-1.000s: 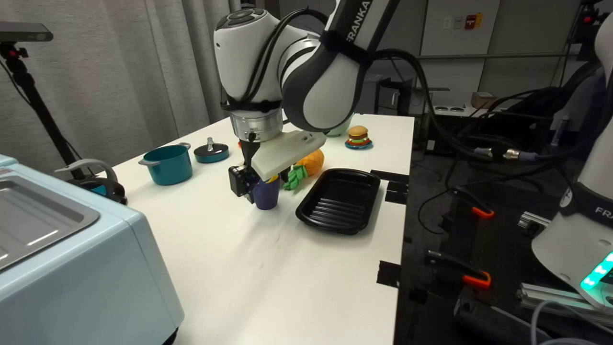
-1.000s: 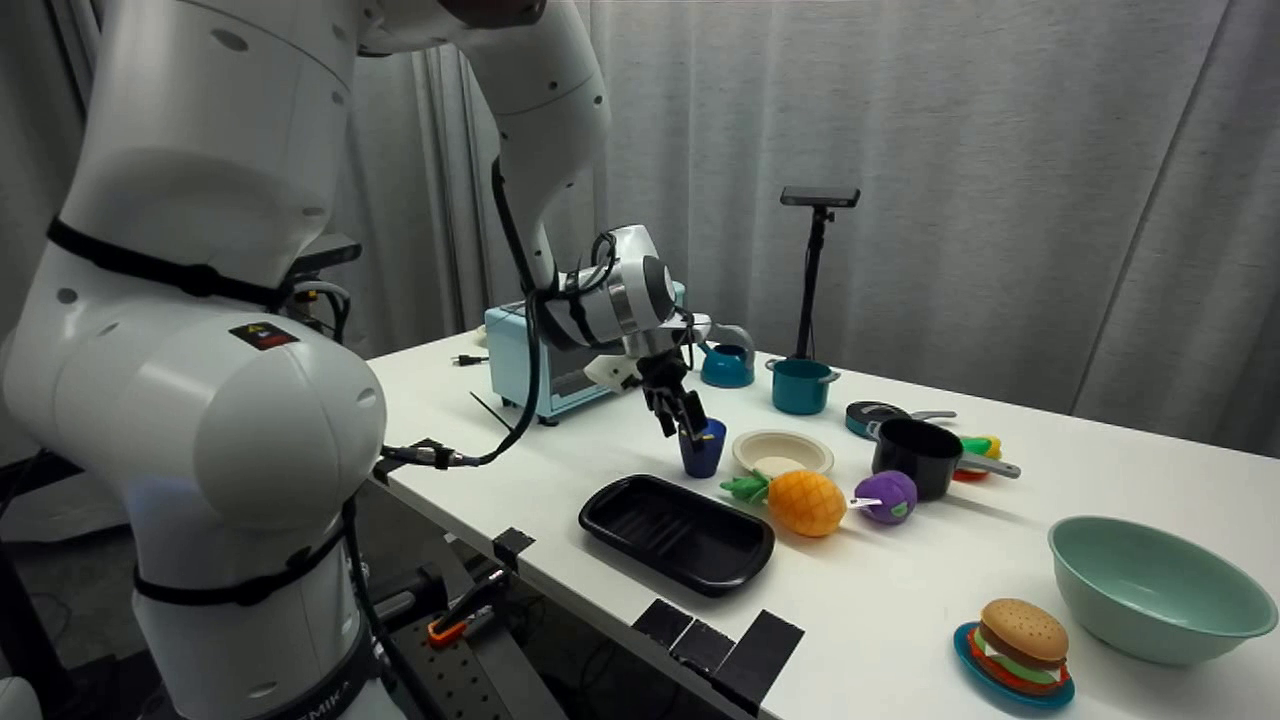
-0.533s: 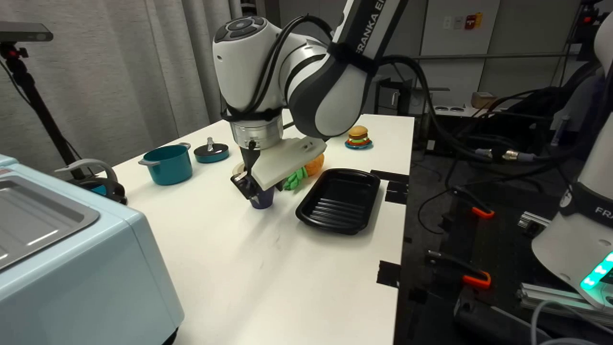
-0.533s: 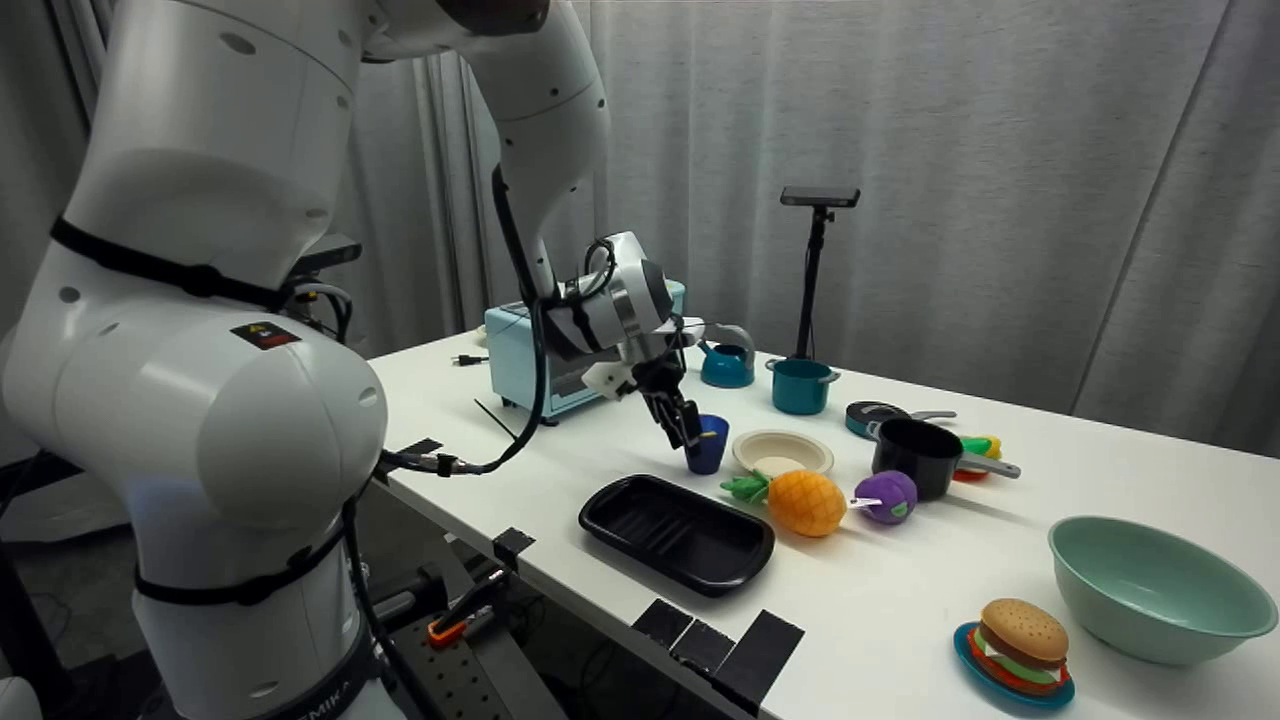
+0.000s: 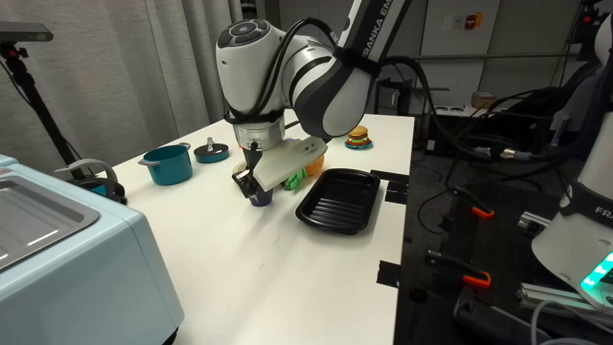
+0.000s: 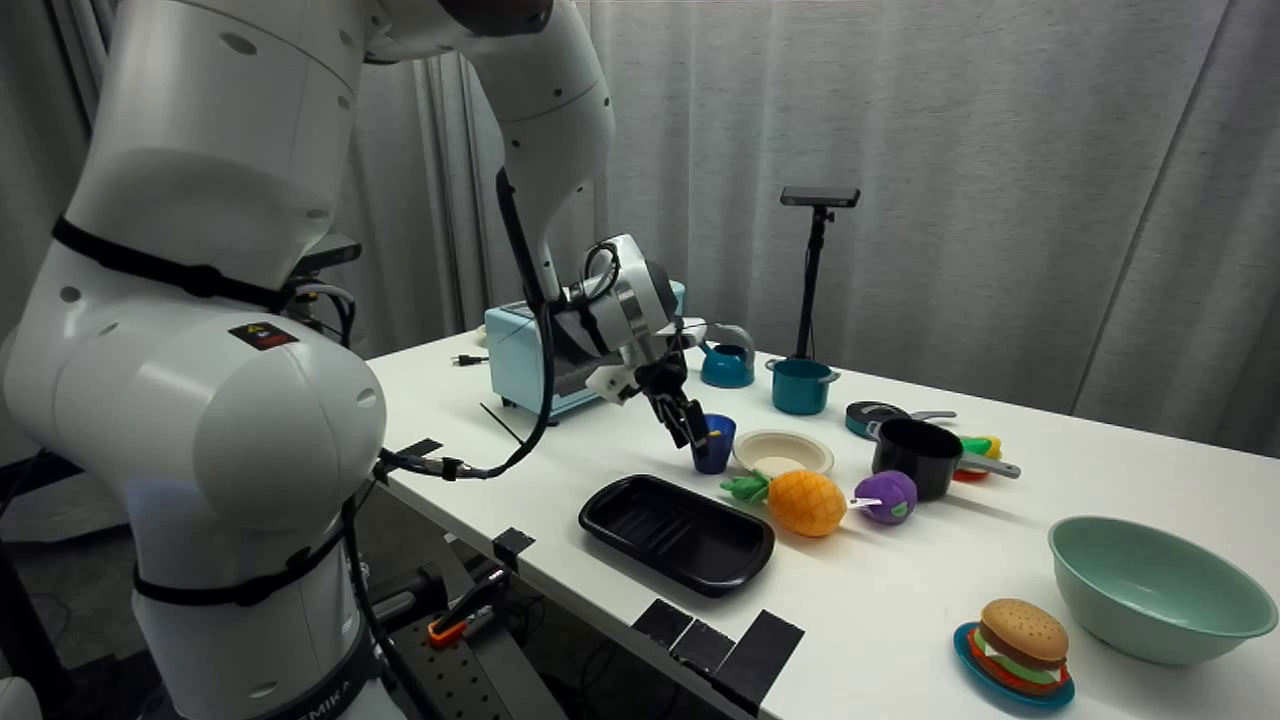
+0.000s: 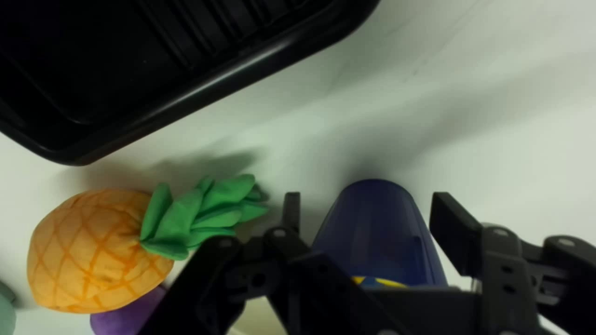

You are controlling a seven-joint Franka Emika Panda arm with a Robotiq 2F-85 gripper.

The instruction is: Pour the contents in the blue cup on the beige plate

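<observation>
The hand's open fingers flank the blue cup [image 7: 375, 232], roughly upright, yellow contents [image 7: 390, 282] showing. Just past the cup, away from the hand, I see the beige plate [image 6: 783, 452], its visible part bare. Grasping looks unfinished; carrying across and pouring seem undone.

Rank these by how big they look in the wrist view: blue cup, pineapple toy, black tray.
1. Black tray, clearly largest even though cropped
2. Pineapple toy, leaves included
3. Blue cup, counting only what shows, since it's partly hidden
</observation>
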